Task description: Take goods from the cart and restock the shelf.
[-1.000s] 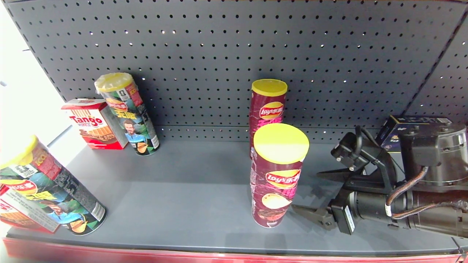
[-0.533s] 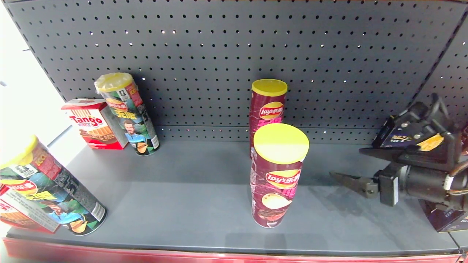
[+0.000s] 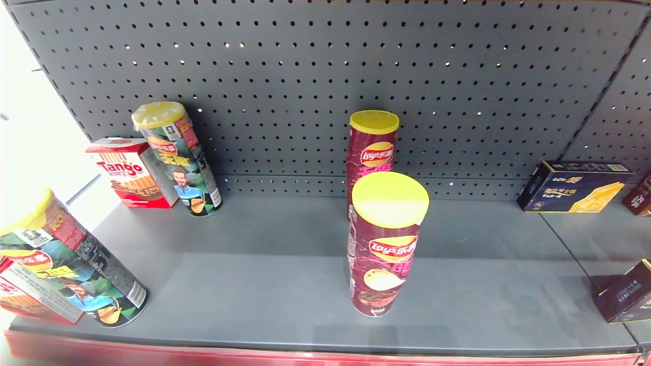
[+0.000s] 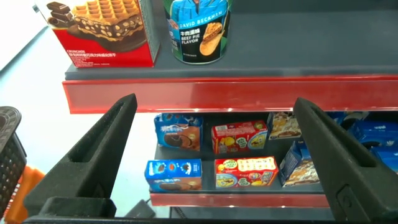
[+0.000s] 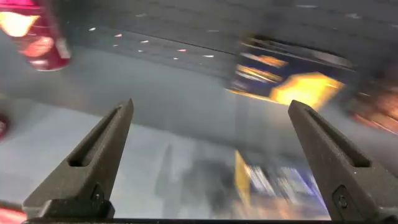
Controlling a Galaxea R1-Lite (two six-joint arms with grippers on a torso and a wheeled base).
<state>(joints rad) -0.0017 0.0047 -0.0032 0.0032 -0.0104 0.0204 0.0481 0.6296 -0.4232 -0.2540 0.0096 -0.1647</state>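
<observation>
Two maroon chip cans with yellow lids stand upright on the grey shelf (image 3: 264, 264), the front can (image 3: 385, 244) directly before the back can (image 3: 373, 142). My right gripper (image 5: 211, 104) is open with nothing between its fingers. It hangs over the right part of the shelf, facing a dark blue box (image 5: 292, 81), with a maroon can (image 5: 37, 37) off to one side. My left gripper (image 4: 214, 102) is open and holds nothing. It sits low in front of the shelf's red front edge (image 4: 249, 96).
Green-and-black chip cans (image 3: 178, 157) (image 3: 71, 264) and a red wafer box (image 3: 129, 170) stand at the left. Dark blue boxes (image 3: 574, 185) (image 3: 623, 292) lie at the right. A pegboard wall (image 3: 325, 76) closes the back. Lower shelves hold snack boxes (image 4: 239, 137).
My right arm has pulled back to the right and left the head view, its gripper open. The front maroon can stays standing where it was.
</observation>
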